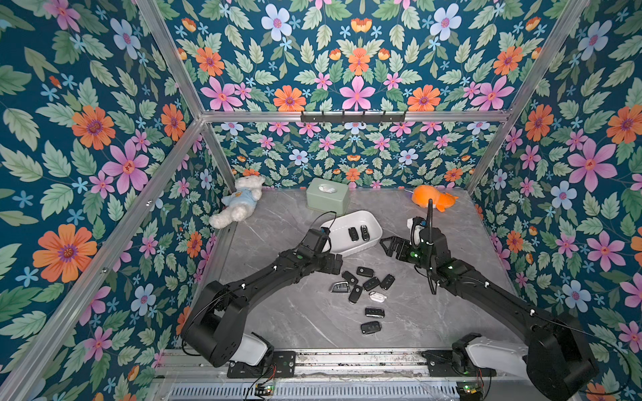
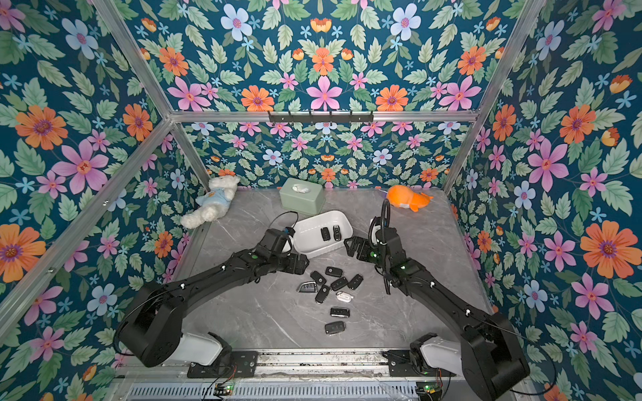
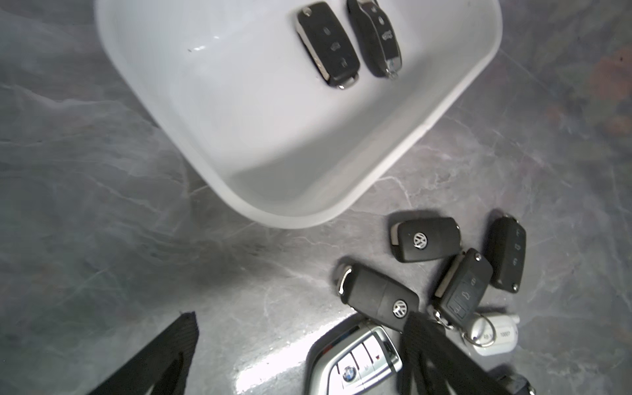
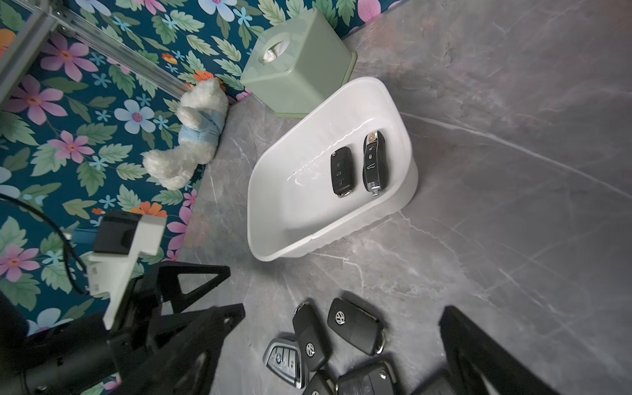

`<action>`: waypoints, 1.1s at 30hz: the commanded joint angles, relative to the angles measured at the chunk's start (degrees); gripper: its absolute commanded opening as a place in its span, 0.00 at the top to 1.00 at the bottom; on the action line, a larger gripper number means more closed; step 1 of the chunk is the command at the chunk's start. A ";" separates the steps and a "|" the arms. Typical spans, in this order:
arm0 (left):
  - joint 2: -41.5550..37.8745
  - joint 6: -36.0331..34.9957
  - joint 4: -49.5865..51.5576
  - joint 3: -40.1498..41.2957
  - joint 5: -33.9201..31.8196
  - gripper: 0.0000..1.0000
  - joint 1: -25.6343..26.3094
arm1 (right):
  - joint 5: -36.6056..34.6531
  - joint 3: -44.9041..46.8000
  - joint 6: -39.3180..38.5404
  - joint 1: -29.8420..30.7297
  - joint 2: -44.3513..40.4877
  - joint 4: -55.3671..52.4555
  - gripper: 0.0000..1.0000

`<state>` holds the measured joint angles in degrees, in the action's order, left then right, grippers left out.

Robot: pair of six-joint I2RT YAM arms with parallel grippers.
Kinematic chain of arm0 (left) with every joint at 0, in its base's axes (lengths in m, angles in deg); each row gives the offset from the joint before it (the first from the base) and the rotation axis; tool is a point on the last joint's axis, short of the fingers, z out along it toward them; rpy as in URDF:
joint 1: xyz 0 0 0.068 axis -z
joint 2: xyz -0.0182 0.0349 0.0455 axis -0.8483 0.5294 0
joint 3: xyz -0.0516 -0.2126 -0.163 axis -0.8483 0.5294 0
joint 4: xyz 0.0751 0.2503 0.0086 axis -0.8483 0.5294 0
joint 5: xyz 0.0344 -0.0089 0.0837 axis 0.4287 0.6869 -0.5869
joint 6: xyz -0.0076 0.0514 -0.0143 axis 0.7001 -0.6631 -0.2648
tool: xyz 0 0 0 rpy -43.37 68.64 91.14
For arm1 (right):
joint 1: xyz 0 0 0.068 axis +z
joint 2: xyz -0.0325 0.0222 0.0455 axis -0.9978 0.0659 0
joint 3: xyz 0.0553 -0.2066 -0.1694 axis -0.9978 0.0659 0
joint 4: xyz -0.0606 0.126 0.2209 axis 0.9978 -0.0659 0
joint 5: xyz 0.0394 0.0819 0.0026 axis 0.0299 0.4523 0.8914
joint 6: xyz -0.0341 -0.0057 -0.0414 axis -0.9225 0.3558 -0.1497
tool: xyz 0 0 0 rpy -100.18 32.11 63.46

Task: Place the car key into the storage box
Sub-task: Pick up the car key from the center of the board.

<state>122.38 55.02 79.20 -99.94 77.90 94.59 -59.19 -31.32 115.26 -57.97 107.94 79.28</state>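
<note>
**Right wrist view: two keys lie in the box, both grippers bare**

In the right wrist view the storage box (image 4: pixel 294 212) sits on the grey table (image 4: pixel 513 171), just in front of the green tissue box (image 4: pixel 301 71). Toward one end of its floor a black flip key (image 4: pixel 341 171) and a chrome-trimmed key (image 4: pixel 374 160) lie flat, side by side.

In both top views the loose car keys (image 1: pixel 371 283) lie clustered on the table between the two arms, near the box's long side that faces the robot; a silver key (image 3: pixel 355 366) lies among them.

The left gripper (image 3: pixel 301 319) hangs over this cluster, jaws spread wide and holding nothing; one finger (image 3: pixel 437 359) crosses the silver key, but does not touch it. The right gripper (image 1: pixel 386 248) is just beside the box's right end, outside the rim; its jaws are spread and empty.
</note>
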 commanded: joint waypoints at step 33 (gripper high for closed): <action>9.75 -3.53 -1.32 0.78 6.74 0.05 8.10 | 4.99 12.59 14.29 -0.29 -3.61 14.90 0.01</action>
<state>132.34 50.49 78.54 -99.37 81.87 102.61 -53.90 -18.44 128.88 -58.26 104.13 92.20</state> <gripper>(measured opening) 0.947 0.993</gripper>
